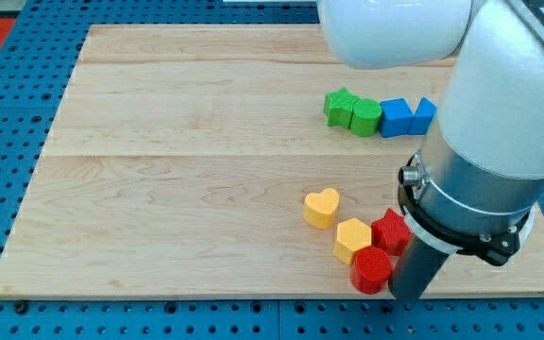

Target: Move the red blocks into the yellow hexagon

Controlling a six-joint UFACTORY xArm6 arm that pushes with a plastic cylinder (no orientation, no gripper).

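Rod tip (406, 295) sits lowest in view, at the bottom right, touching or just beside the right side of the red cylinder (371, 270). Arm has no claw, so nothing is grasped or released; the rod just stands on the surface (178, 189). Red star (391, 232) is just above the red cylinder and left of the rod, apparently touching it. Yellow hexagon (352, 239) lies against the left of both reds: star on its right, cylinder at its lower right. Yellow heart (322, 208) is up-left of the hexagon, very close; can't tell if they touch. Near the view's top right, one row: green star (339, 106), green cylinder (366, 116), blue cube (397, 117), then another blue block (426, 115), partly hidden by the arm, shape unclear.
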